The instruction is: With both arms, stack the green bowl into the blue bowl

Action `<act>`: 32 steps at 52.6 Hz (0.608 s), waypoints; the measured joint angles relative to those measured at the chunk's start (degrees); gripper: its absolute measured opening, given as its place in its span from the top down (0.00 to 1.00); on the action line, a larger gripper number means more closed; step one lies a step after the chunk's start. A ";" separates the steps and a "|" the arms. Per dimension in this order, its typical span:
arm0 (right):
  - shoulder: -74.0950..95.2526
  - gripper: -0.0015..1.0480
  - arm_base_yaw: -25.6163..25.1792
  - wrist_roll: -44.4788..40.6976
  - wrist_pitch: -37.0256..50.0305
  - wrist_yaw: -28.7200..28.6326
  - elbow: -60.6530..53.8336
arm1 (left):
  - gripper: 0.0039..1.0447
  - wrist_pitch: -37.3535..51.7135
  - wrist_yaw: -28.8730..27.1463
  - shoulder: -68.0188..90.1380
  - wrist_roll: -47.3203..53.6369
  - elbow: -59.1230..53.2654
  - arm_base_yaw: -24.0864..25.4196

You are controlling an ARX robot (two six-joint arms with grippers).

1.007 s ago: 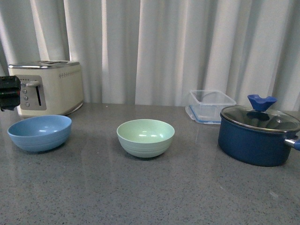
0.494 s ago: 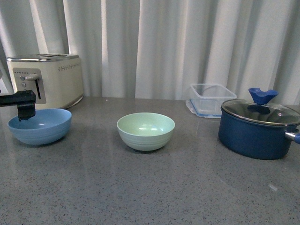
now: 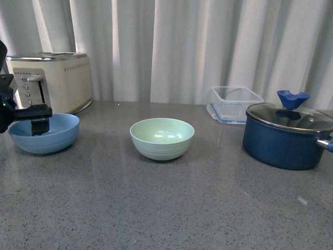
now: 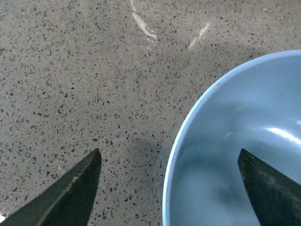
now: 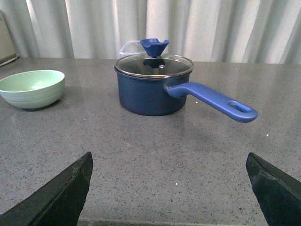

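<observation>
As the left gripper drops, jaws wide, astride the rim of the round sky-blue matte bowl at the surface's left edge, a grasp looks near | round mint-green matte bowl: mid-surface | right gripper: wide, empty.

White pleated curtains hang softly backlit behind a grey speckled countertop.

Left arm shows at the far left edge of the front view, its flat black bar held level. Left gripper points downward, jaws spread wide. Right gripper sits low, aimed level, jaws likewise wide apart.
</observation>
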 joint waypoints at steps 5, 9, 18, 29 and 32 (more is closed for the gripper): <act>0.00 0.10 0.00 0.00 0.00 0.00 0.00 | 0.32 -0.15 -0.11 0.13 0.00 -0.02 -0.35; 0.00 0.10 0.00 0.00 0.00 0.00 0.00 | 0.46 -0.46 -1.05 0.15 -0.11 -0.07 -0.74; 0.00 0.10 0.00 0.00 0.00 0.00 0.00 | 0.79 -1.05 -1.01 0.13 -1.51 -0.11 -1.29; 0.00 0.10 0.00 0.00 0.00 0.00 0.00 | 0.94 -0.39 -0.81 -2.32 -2.69 -0.15 -1.60; 0.00 0.10 0.00 0.00 0.00 0.02 0.00 | 0.94 -0.42 -0.83 -3.02 -2.71 -0.15 -1.68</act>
